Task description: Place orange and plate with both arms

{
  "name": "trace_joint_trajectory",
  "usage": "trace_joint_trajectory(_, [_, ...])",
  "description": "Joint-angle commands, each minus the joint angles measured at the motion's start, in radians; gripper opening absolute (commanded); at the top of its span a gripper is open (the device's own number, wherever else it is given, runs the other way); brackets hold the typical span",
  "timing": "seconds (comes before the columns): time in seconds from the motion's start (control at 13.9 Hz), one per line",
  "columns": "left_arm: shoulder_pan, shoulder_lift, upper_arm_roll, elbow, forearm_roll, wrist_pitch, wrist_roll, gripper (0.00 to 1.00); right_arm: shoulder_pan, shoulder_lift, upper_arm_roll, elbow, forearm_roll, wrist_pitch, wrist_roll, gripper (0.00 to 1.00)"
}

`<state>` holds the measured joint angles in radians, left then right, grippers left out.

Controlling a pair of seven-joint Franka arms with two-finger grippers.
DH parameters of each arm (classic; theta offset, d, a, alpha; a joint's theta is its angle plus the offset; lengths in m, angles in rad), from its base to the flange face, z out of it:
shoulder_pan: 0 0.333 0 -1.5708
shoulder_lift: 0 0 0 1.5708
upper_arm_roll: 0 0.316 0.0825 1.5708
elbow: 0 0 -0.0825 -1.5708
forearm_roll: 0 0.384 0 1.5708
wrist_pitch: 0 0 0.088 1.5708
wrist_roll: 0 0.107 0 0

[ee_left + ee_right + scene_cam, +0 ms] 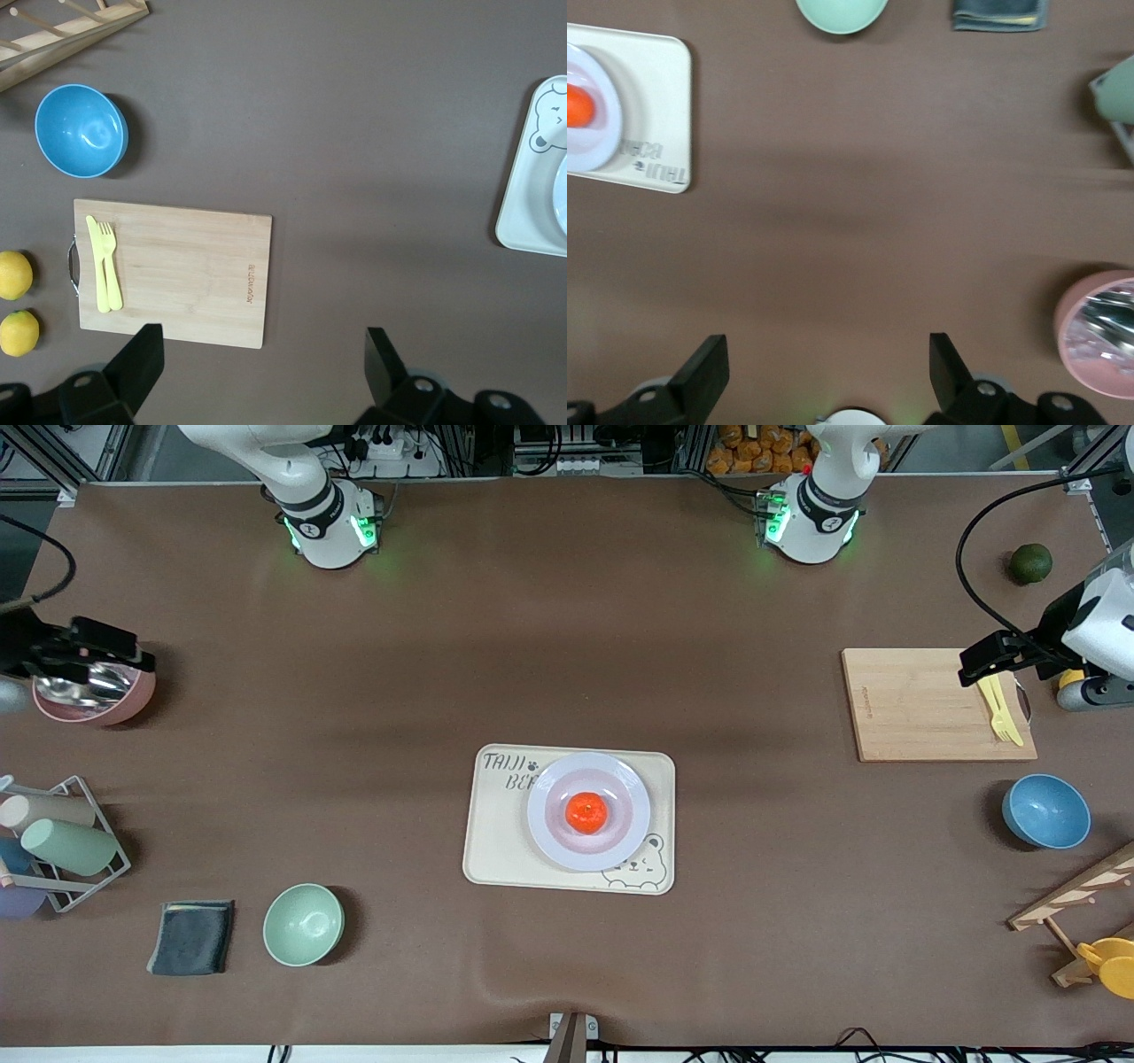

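Looks finished: orange (586, 812) resting on plate (588, 779), plate on bear-print tray (496, 850) mid-table. Left gripper (261, 372) over cutting board (195, 266), right gripper (828, 372) beside pink bowl (1099, 332), both spread apart, empty, the right one still moving.

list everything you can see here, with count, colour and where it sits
orange: 1, orange-red, on the plate
plate: 1, pale white-lavender, on the tray
tray: 1, cream with bear print, mid-table
green bowl: 1, pale green, beside the cloth
cloth: 1, dark grey, folded
pink bowl: 1, pink, at the right arm's end
cup rack: 1, wire, holding pastel cups
cutting board: 1, wooden, at the left arm's end
fork and knife: 1 each, yellow, on the cutting board
blue bowl: 1, blue, nearer the front camera than the cutting board
lemons: 2, yellow, beside the cutting board
green fruit: 1, dark green
left gripper: open, over the cutting board's edge
right gripper: open, over the pink bowl
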<state>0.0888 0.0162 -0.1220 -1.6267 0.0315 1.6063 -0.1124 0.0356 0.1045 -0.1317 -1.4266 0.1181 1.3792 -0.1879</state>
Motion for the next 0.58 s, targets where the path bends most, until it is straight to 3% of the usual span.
trace_joint_trajectory(0.0, [-0.003, -0.004, 0.002, 0.037, -0.009, -0.006, 0.019, 1.0, -0.092, -0.057, 0.135, -0.025, -0.083, 0.011, 0.01, 1.0])
trace_joint_trajectory(0.22, [0.003, 0.011, 0.004, 0.102, -0.009, -0.006, 0.023, 1.0, -0.088, -0.107, 0.138, -0.025, -0.095, -0.012, 0.166, 1.0])
trace_joint_trajectory(0.5, [-0.004, 0.03, 0.005, 0.128, -0.01, -0.009, 0.022, 1.0, -0.078, -0.126, 0.136, -0.011, -0.149, 0.041, 0.188, 1.0])
